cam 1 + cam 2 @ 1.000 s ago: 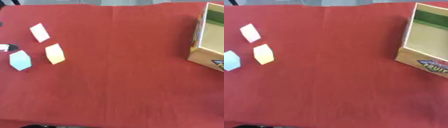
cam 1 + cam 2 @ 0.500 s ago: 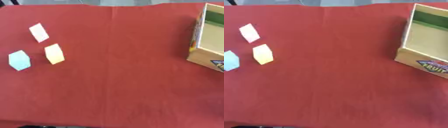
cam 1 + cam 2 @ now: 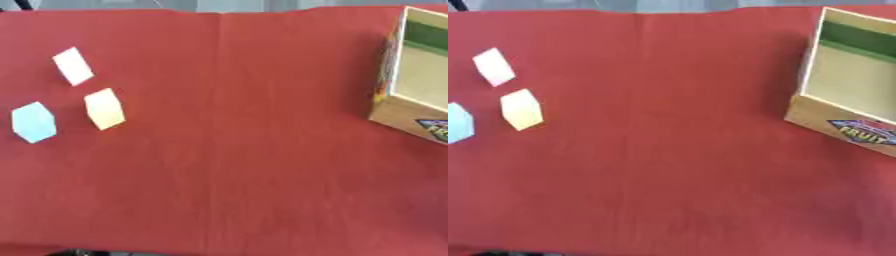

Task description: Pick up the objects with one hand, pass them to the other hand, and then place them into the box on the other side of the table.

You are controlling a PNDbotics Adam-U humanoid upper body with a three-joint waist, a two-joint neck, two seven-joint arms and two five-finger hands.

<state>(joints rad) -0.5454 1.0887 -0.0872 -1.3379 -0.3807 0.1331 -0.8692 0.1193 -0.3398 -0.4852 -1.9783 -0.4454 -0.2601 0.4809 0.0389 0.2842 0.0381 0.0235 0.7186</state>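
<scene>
A red tablecloth [image 3: 227, 165] is covering the whole table, and neither robot hand is showing in either view, so whether their fingers are open or closed cannot be told.

One cardboard box [image 3: 852, 95] is sitting at the right edge, open side up, with a green band inside its far wall and a "FRUIT" label on the near flap.

Three small blocks are lying well apart from it on the left: one white block [image 3: 73, 66] farthest back, one pale orange block [image 3: 104, 108] just in front of it, and one light blue block [image 3: 34, 122] nearest the left edge.

As a judgement, the blocks are sitting near one another, so a hand closing on one is likely to be nudging a neighbour away. The blue block is lying close to the view's left edge and could be pushed out of sight. A handover over the middle would be risking a drop, and a release near the box's tall wall could be bouncing a block outside.
</scene>
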